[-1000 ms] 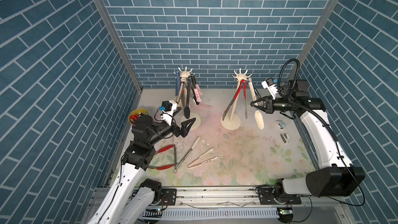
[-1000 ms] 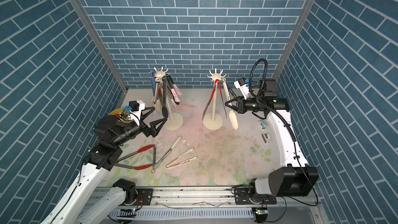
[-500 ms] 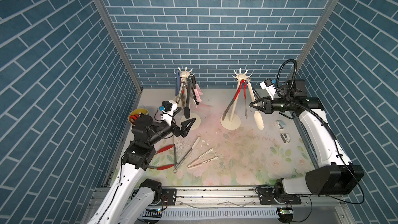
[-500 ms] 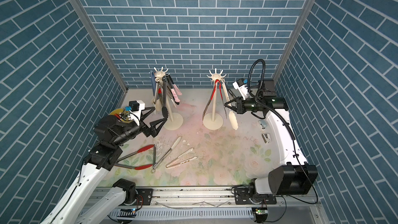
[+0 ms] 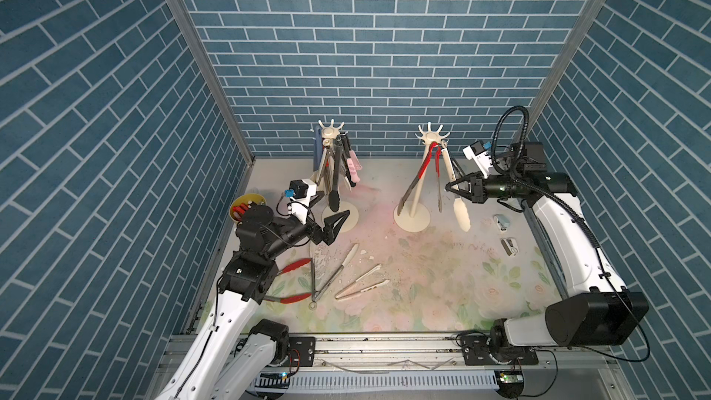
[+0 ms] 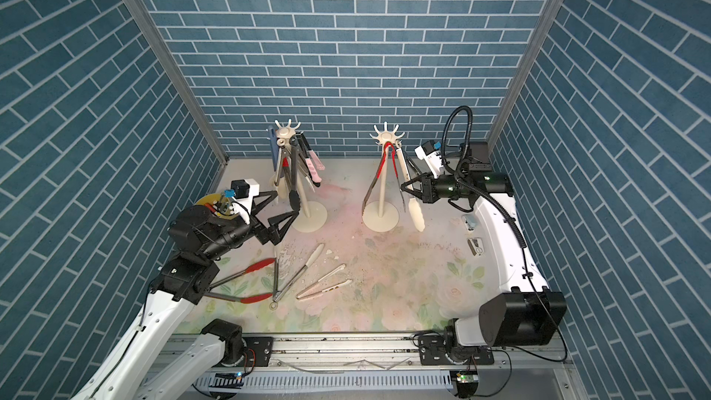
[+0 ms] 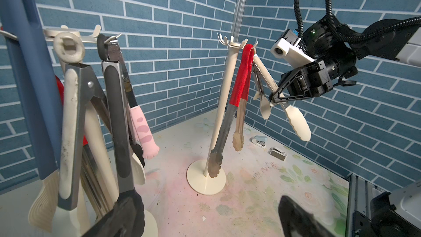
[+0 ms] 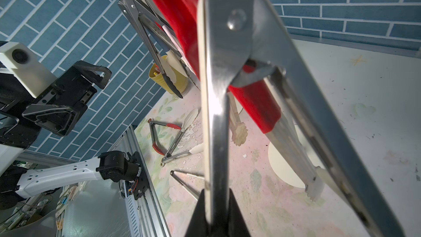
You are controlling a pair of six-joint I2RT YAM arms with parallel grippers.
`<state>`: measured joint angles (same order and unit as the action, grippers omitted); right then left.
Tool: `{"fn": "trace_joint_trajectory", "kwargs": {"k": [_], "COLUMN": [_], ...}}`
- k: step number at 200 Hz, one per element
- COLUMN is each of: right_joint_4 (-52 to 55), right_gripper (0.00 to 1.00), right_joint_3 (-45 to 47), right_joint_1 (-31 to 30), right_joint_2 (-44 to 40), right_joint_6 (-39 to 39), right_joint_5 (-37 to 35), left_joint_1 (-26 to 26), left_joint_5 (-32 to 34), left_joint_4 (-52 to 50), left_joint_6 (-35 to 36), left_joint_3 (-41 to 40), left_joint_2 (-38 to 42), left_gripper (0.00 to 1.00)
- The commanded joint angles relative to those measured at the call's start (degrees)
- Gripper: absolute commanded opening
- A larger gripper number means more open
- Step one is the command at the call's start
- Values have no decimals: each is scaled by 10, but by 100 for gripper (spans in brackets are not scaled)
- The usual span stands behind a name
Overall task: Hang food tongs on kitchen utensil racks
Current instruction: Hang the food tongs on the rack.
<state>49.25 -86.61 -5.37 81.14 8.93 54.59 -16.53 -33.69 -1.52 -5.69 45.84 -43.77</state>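
Right pincer (image 5: 449,187) clenched on the cream-tipped tongs (image 5: 461,214) hanging at the right rack (image 5: 432,135); left pincer (image 5: 334,204) stands spread wide.
If the loop is not over a hook, release would likely drop them; a sideways tug may unhook the red-handled tongs (image 5: 424,167) beside.

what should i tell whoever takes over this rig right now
Right gripper shut on one arm of the cream-tipped tongs, top at the hooks of the right rack; seating unclear.
Left gripper open, empty, beside the left rack.
Done: several tongs on the left rack, red-handled tongs on the right.
Left: red-tipped tongs, white-tipped steel tongs, slim beige tongs lying on the floral mat.
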Motion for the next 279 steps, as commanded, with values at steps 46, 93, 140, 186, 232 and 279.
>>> {"fn": "trace_joint_trajectory", "kwargs": {"k": [46, 93, 140, 186, 232, 279], "right_joint_4": [3, -6, -22, -39, -49, -78], "right_gripper": [0, 0, 0, 0, 11, 39], "right_joint_3": [6, 15, 33, 49, 60, 82], "right_joint_1": [-9, -11, -11, -11, -11, -11], "right_joint_2": [20, 23, 24, 26, 27, 21], "right_joint_6": [37, 31, 20, 12, 7, -19], "right_joint_5": [-15, -25, -35, -37, -43, -73], "left_joint_1": [-3, -3, -3, -3, -3, -3], "left_joint_5": [-3, -2, -1, -1, -1, 0], "left_joint_4": [-1, -2, -2, -2, -2, -4], "left_joint_6": [5, 5, 6, 5, 5, 6], "left_joint_3": [14, 14, 14, 14, 14, 14], "left_joint_2": [1, 1, 2, 2, 4, 4], "left_gripper": [99, 99, 99, 99, 99, 99]}}
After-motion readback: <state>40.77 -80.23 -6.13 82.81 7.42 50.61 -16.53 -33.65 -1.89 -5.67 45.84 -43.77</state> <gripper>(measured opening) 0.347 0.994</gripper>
